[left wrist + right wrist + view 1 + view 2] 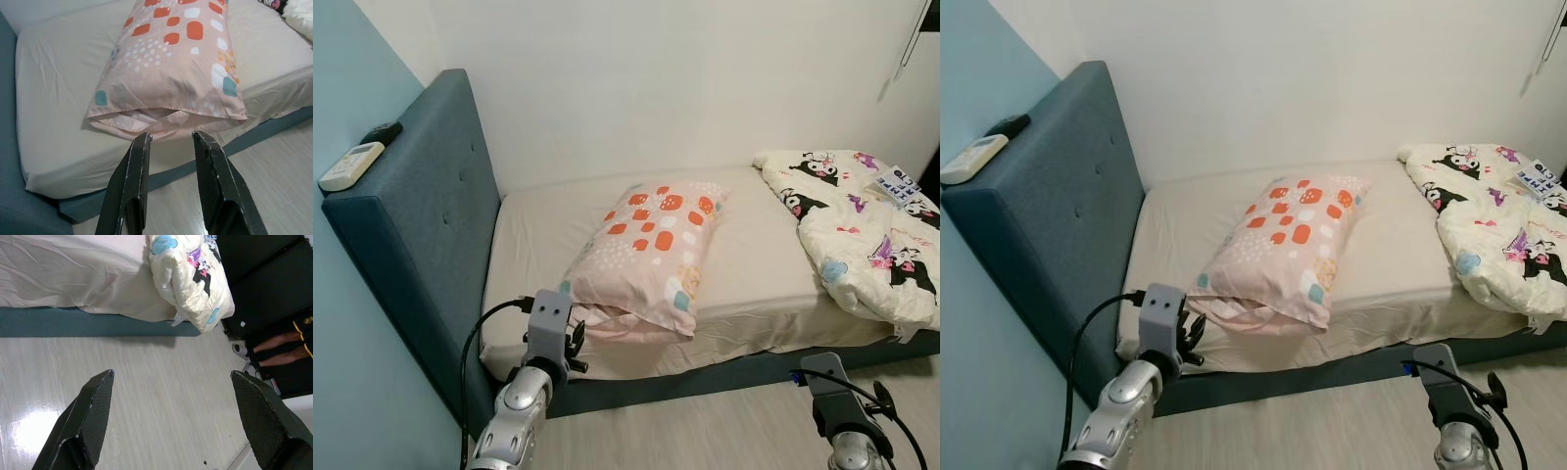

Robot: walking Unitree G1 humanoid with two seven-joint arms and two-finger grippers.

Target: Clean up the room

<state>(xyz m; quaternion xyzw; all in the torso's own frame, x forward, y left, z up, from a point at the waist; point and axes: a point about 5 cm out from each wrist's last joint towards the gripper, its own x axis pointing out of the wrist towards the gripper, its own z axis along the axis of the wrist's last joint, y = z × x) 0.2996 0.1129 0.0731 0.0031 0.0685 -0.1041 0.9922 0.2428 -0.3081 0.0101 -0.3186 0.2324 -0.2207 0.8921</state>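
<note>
Pillow point(171, 63) at mattress edge, left gripper point(171, 139) fingers narrowly apart before it; right gripper point(171, 377) wide over floor point(146, 396)

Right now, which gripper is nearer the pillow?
Left. The left gripper sits open just short of the pillow, at its open end by the bed's edge. The right gripper is open over the floor, off toward the blanket.
</note>
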